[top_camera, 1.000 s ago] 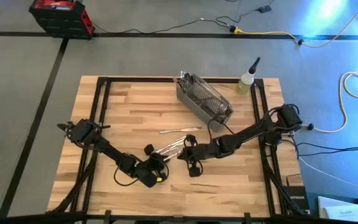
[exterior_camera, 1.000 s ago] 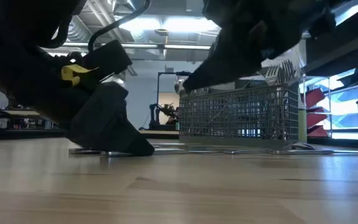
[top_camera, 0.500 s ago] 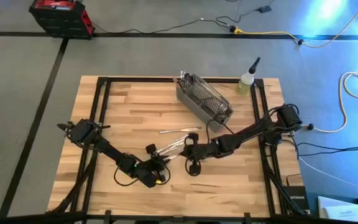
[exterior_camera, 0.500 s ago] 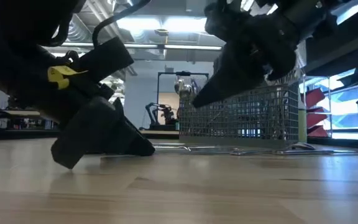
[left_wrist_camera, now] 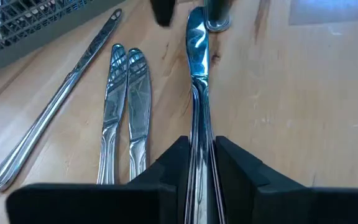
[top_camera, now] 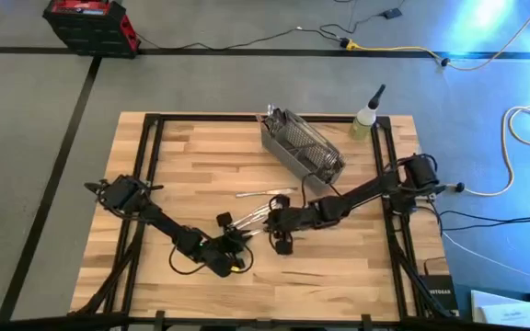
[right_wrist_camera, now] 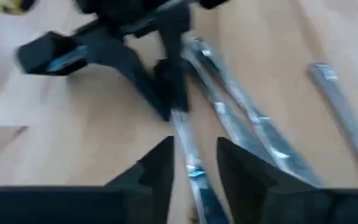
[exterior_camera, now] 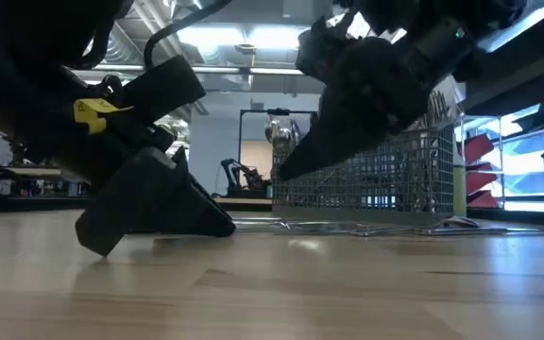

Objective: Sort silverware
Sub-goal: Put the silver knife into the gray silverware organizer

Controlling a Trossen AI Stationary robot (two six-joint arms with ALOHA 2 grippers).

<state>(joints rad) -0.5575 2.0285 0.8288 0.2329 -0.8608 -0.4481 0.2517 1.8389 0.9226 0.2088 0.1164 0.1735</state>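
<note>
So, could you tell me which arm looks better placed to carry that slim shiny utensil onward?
Left, probably: the left gripper is already shut on the slim shiny silver utensil, while the right gripper hovers open over it.

Shiny silverware [left_wrist_camera: 128,106] flat on wood

Left gripper [left_wrist_camera: 199,163] low near the front middle, jaws clamped narrow, arm stretched in from the left edge. Right gripper [right_wrist_camera: 191,163] just opposite, jaws parted, arm reaching across from the right.
</note>
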